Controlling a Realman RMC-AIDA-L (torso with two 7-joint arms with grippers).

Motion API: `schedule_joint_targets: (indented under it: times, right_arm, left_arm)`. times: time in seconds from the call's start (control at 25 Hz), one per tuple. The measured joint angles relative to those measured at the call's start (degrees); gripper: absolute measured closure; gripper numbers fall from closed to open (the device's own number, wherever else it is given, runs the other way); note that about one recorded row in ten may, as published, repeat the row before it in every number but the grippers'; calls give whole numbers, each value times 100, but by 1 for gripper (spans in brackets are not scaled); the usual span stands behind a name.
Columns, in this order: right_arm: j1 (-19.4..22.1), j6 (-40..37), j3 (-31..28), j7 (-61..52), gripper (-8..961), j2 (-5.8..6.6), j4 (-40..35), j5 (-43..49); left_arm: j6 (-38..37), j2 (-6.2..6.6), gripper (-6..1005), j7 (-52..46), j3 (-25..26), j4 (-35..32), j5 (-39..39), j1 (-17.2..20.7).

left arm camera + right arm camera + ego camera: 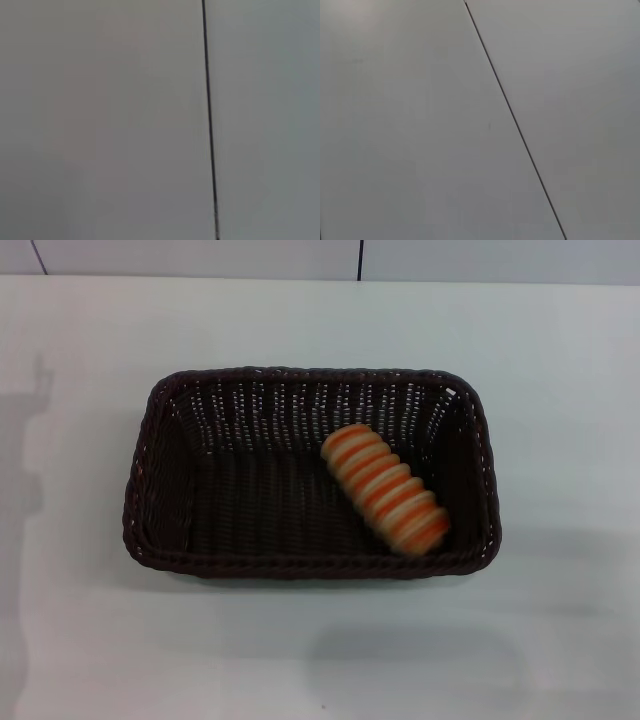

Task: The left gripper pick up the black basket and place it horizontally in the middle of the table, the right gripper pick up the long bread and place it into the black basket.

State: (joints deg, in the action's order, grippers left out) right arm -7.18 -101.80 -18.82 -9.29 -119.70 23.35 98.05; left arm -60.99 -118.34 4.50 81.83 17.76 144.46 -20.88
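The black basket (160, 480) lies with its long side across the middle of the white table (560, 390) in the head view. The long bread (386, 489), tan with orange ridges, lies slantwise inside the basket's right half. Neither the left gripper nor the right gripper shows in any view. Both wrist views show only plain grey panels with a thin dark seam.
A grey wall with dark seams (360, 258) runs along the table's far edge. Faint arm shadows fall on the table at the left (25, 460) and at the front (420, 660). Bare tabletop surrounds the basket on all sides.
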Motion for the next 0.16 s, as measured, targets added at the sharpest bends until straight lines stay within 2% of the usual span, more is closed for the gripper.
schedule_joint_targets:
  times: [0.16]
  right_arm:
    - [-4, 56, 1, 1, 186, 1, -6, 6]
  left_arm:
    - [46, 1, 217, -48, -110, -3, 5, 28]
